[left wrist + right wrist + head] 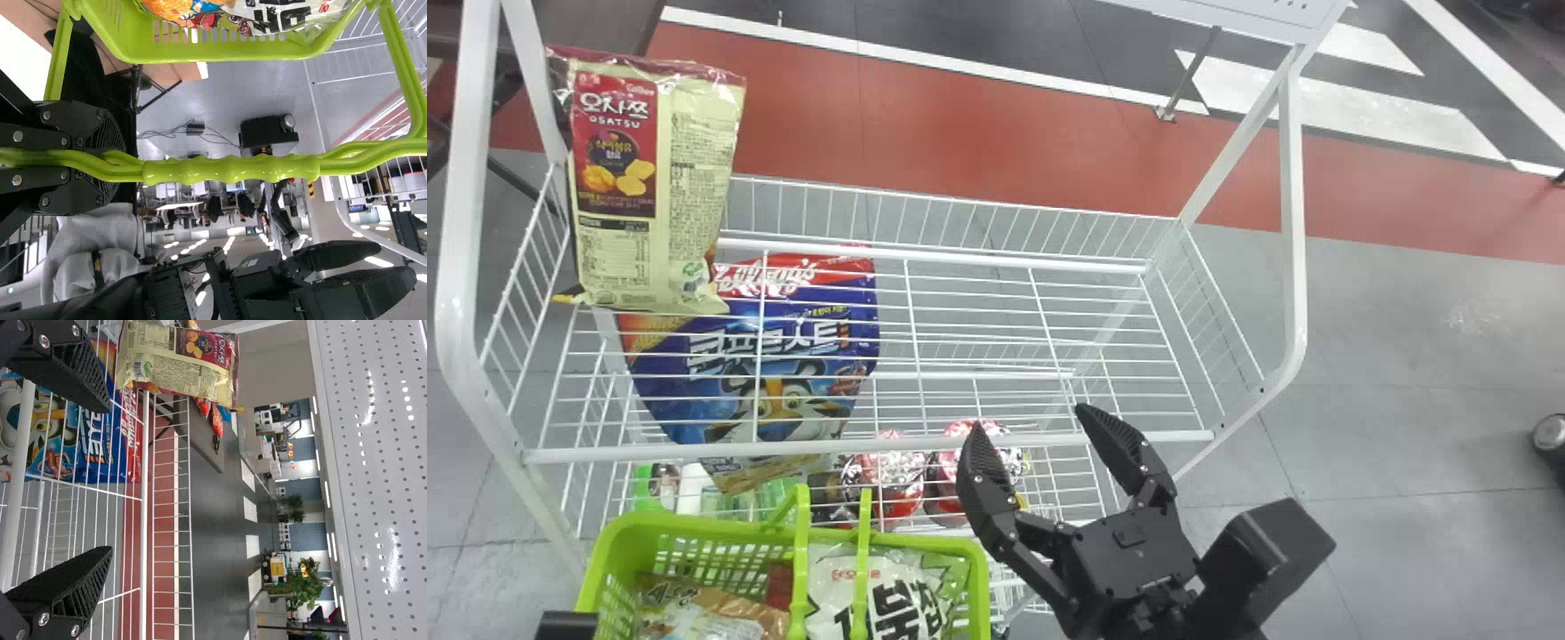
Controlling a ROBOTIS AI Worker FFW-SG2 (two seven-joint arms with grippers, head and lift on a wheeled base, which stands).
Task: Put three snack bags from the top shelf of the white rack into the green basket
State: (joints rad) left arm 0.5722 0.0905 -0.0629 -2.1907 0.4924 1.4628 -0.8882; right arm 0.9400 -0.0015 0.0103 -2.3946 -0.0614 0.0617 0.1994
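Note:
In the head view a cream and dark red snack bag stands upright at the left end of the white rack's top shelf. My right gripper is spread open over the shelf's front edge, right of the bag; the right wrist view shows the gripper with nothing between its fingers and the snack bag farther off. The green basket holds a brown bag and a white-green bag. In the left wrist view my left gripper is shut on the basket's handle.
A blue cereal bag and red-topped packages lie below the top shelf's wires. White frame posts rise at the rack's sides, and a perforated white panel stands beyond the shelf.

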